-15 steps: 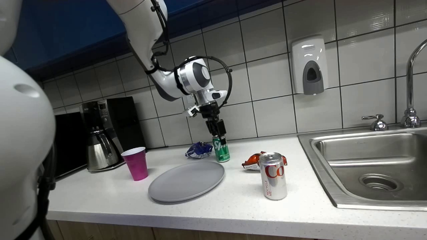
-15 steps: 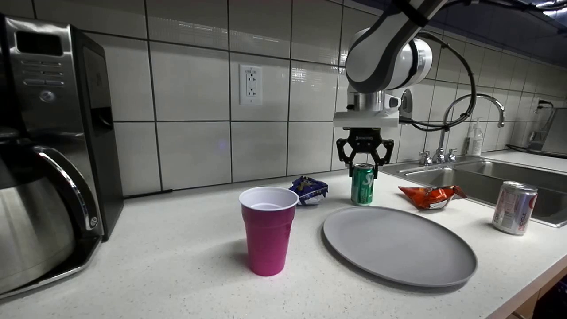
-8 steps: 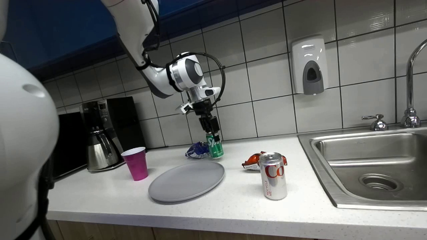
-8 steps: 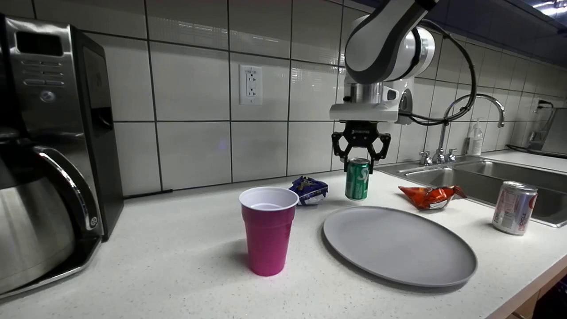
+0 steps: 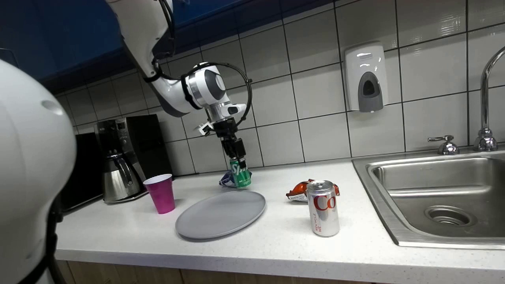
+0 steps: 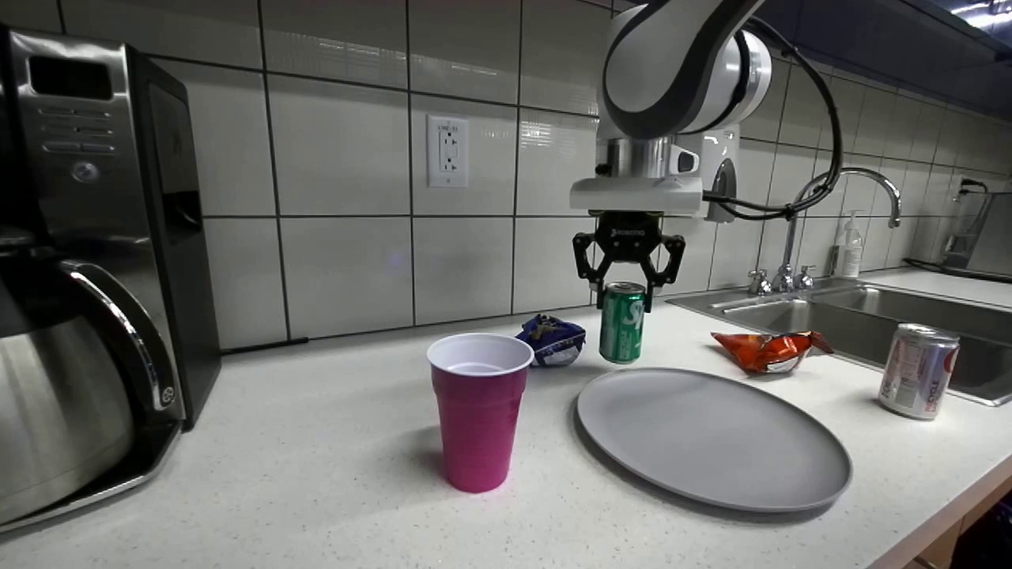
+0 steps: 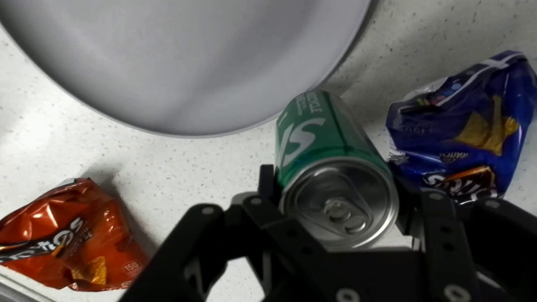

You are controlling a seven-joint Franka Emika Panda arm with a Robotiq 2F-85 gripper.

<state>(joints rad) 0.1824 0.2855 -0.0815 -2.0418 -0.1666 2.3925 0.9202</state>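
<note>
My gripper (image 6: 624, 300) is shut on a green soda can (image 6: 622, 336), one finger on each side of its top. The can is upright and appears slightly above the counter, at the back edge of a grey plate (image 6: 711, 435). In the wrist view the can (image 7: 319, 130) shows its silver lid between the fingers (image 7: 335, 186), and its lower end overlaps the rim of the plate (image 7: 188, 63). A blue chip bag (image 7: 461, 130) lies close beside the can; in an exterior view it is partly hidden behind the can (image 5: 240, 176). An orange chip bag (image 7: 75, 243) lies on the other side.
A magenta cup (image 6: 478, 427) stands beside the plate. A silver can (image 5: 324, 213) stands near the sink (image 5: 378, 205), in front of the orange bag (image 5: 300, 191). A coffee maker (image 6: 103, 197) stands at one end. A tiled wall (image 5: 323, 134) rises behind the counter.
The gripper has lifted the green can slightly and carried it toward the blue bag and the coffee maker side, leftward in both exterior views. The other objects have not moved.
</note>
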